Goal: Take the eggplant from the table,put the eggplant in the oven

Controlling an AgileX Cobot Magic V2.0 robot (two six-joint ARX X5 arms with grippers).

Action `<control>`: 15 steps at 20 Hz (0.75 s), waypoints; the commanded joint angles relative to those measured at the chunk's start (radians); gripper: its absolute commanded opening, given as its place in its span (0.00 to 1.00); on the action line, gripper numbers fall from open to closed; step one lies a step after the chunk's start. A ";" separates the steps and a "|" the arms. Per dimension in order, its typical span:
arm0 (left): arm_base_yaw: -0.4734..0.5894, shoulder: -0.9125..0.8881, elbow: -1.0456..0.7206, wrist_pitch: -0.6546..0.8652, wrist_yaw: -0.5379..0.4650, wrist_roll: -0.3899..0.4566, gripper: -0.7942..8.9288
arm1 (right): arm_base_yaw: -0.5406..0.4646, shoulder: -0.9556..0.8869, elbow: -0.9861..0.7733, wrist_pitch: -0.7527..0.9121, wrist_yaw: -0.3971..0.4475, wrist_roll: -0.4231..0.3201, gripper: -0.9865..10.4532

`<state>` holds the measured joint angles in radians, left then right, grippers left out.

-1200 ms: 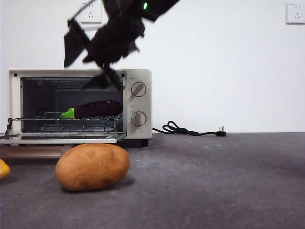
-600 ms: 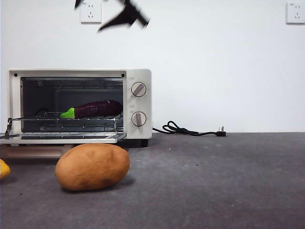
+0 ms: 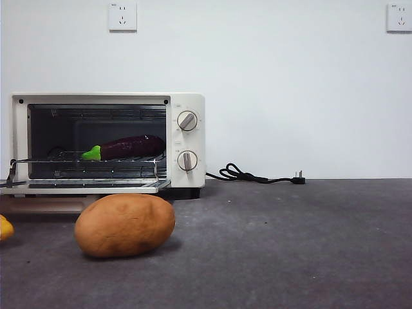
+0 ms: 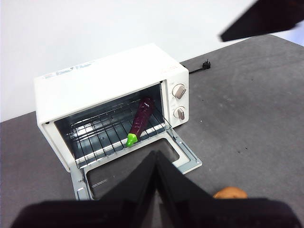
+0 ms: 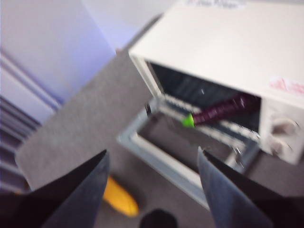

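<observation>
A yellow item (image 3: 5,228) and potato (image 3: 125,225) lie on the table (image 3: 296,244) before the open oven (image 3: 106,141), eggplant (image 3: 125,147) resting on its rack. Left gripper (image 4: 156,159) pinched empty, right gripper (image 5: 152,185) spread wide, both aloft. The lowered door (image 4: 137,164) could snag a descending arm.
</observation>
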<state>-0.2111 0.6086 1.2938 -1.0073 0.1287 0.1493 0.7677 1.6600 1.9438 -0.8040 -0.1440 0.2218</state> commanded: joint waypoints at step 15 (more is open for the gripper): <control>-0.005 0.042 -0.007 0.036 -0.003 -0.001 0.08 | 0.004 -0.198 0.000 -0.445 0.101 -0.229 0.12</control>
<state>-0.2111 0.6525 1.2938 -0.9791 0.1287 0.1490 0.7681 1.4677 1.9438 -1.2499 -0.0479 0.0204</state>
